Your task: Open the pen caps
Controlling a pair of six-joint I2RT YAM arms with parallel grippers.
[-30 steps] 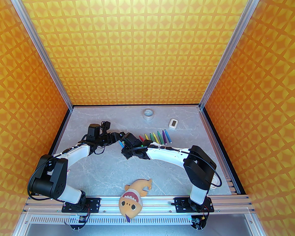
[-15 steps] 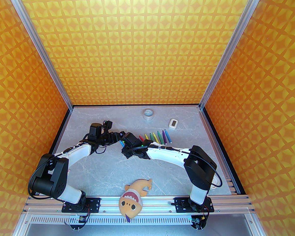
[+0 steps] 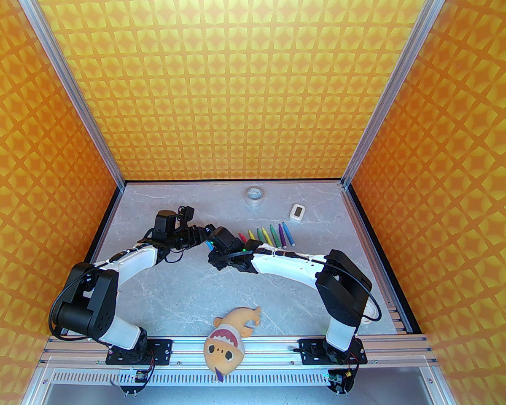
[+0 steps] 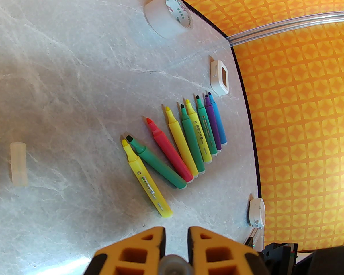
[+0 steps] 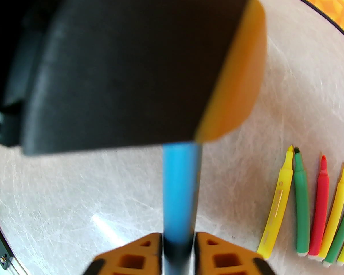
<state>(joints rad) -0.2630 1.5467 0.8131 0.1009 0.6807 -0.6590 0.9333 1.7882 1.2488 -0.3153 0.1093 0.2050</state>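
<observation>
Blurrily, blue marker (image 5: 179, 193), end behind left pincer (image 4: 176, 237)

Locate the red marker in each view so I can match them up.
Top external: red marker, mid-frame, leftmost coloured marker showing.
Left wrist: red marker, centre, third marker from the left.
Right wrist: red marker, lower right, third from the left.
Shared landmark: yellow marker lying along its right side.

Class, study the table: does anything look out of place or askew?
A plush shark toy lies at the near edge of the table, head overhanging the rail, unrelated to the task. A yellow marker and a green marker lie skewed away from the tidy row.
</observation>
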